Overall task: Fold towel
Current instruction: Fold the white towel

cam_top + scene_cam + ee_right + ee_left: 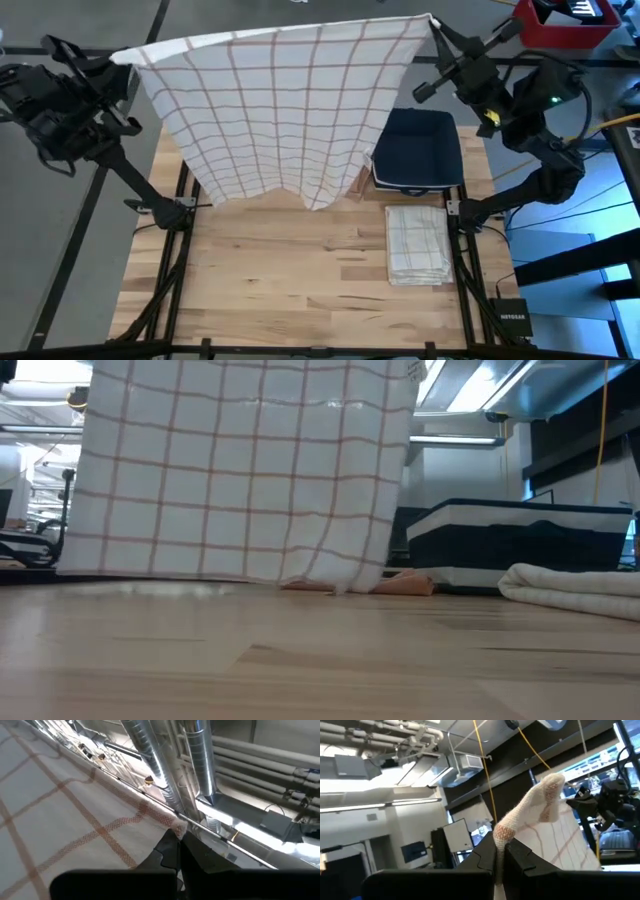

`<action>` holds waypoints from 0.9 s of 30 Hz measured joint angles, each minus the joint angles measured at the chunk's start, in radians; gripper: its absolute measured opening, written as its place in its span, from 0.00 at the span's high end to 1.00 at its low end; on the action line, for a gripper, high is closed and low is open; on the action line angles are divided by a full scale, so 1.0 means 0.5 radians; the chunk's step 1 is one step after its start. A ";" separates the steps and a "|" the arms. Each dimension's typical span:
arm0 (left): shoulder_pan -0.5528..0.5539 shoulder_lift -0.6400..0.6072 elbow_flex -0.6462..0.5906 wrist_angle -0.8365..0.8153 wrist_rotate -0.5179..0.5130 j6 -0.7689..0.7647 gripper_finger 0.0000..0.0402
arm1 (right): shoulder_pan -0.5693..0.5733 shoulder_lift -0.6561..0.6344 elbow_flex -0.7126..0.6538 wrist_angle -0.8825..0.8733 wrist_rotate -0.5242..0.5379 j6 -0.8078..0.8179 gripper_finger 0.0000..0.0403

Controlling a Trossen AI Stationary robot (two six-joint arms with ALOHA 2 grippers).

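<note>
Left gripper (128,57): you've got its fingers pinched on one top corner of the white cotton towel with the red-brown grid (280,110).
Right gripper (432,22): clamped on the other top corner.
Towel: hangs below both, top edge stretched between your arms, lower hem brushing the wooden table (290,270).
Nearer arm: neither, I'd say; they share it.

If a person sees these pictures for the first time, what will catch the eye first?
First, the big checked towel, held up spread between the left gripper and the right gripper, each shut on a top corner, its lower edge reaching the wooden table. Then, at the table's right side, a dark bin and beside it a folded towel.
</note>
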 joint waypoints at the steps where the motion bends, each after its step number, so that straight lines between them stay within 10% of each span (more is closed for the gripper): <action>1: 0.006 -0.002 0.000 0.001 0.000 -0.020 0.99 | -0.023 0.007 0.000 -0.002 -0.009 0.014 0.98; 12: -0.021 0.086 0.003 -0.096 -0.005 -1.092 0.99 | 0.219 -0.012 0.002 -0.254 0.164 0.708 0.98; 27: -0.466 0.552 0.002 -0.307 0.002 -1.366 0.99 | 1.550 0.046 0.003 -0.366 1.166 0.648 0.98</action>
